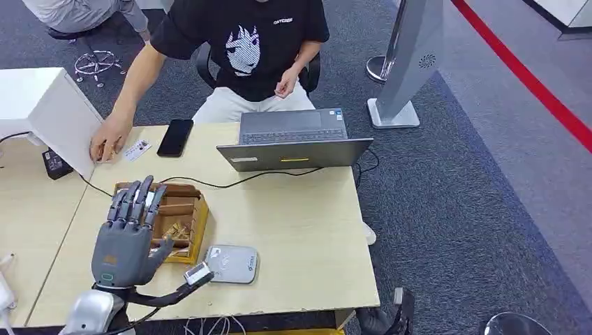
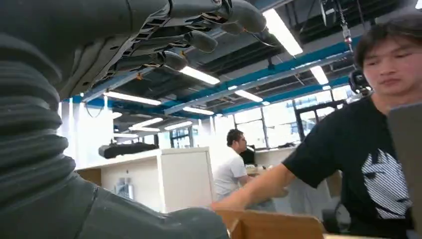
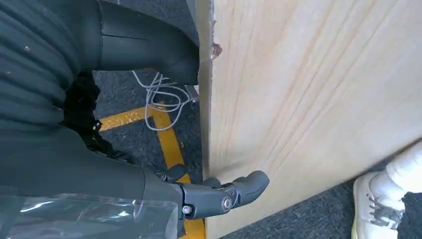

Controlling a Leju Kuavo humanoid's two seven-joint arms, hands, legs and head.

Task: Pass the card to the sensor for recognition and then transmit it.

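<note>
1. Left robot hand (image 1: 126, 234): raised over the near-left part of the counter (image 1: 293, 223), back of the hand to the head camera, fingers spread and extended, holding nothing. It hides part of the wooden box behind it.
2. Right robot hand (image 3: 219, 196): seen from its wrist camera at the edge of a pale wooden panel, above dark carpet with a yellow line and loose white cables. Only a thumb and part of one finger are visible; whether it is spread or closed cannot be told.
3. Sensor (image 1: 232, 264): a flat grey pad lying on the near part of the counter, just right of the left robot hand. Its near-left corner is overlapped by a small white-and-grey part by the robot's wrist.
4. Wooden box (image 1: 183, 216): open-topped, to the left of the sensor and a little behind it. It holds brownish items, too unclear to identify.
5. Laptop (image 1: 293, 143): open at the far edge, screen back toward the camera; a black cable runs from it.
6. Phone (image 1: 175, 137): black, flat, far left.
7. Card (image 1: 137, 149): small and white, on the far-left counter between the phone and a person's hand (image 1: 109, 139), which rests just beside it. Print illegible.
</note>
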